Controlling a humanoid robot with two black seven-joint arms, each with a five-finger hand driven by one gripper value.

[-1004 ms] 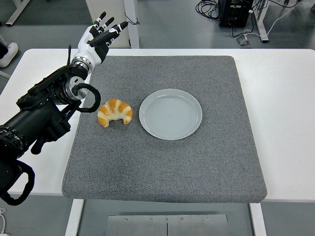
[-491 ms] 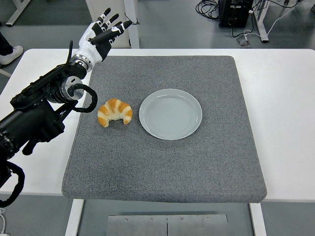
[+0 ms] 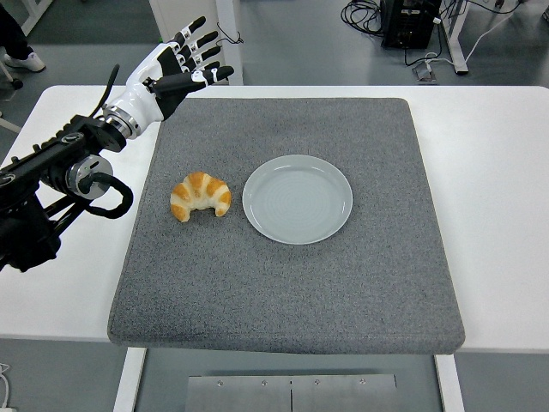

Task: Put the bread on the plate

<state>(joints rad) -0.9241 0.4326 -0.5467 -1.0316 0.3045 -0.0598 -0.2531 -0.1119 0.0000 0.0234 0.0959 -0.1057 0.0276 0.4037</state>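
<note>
A golden croissant (image 3: 200, 196) lies on the grey mat (image 3: 292, 283), just left of the empty pale grey plate (image 3: 297, 198), not touching it. My left hand (image 3: 184, 65) is open with fingers spread, raised over the mat's far left corner, well behind the croissant. It holds nothing. The left arm (image 3: 60, 172) comes in from the left edge. The right arm is out of view.
The mat covers most of the white table (image 3: 497, 172). Beyond the table's far edge are a white post (image 3: 227, 39), cables and a black box (image 3: 410, 21) on the floor. A person's shoe (image 3: 21, 58) shows at the top left.
My left arm has drawn back to the left and swung the hand slightly right and up. The croissant and plate have not moved.
</note>
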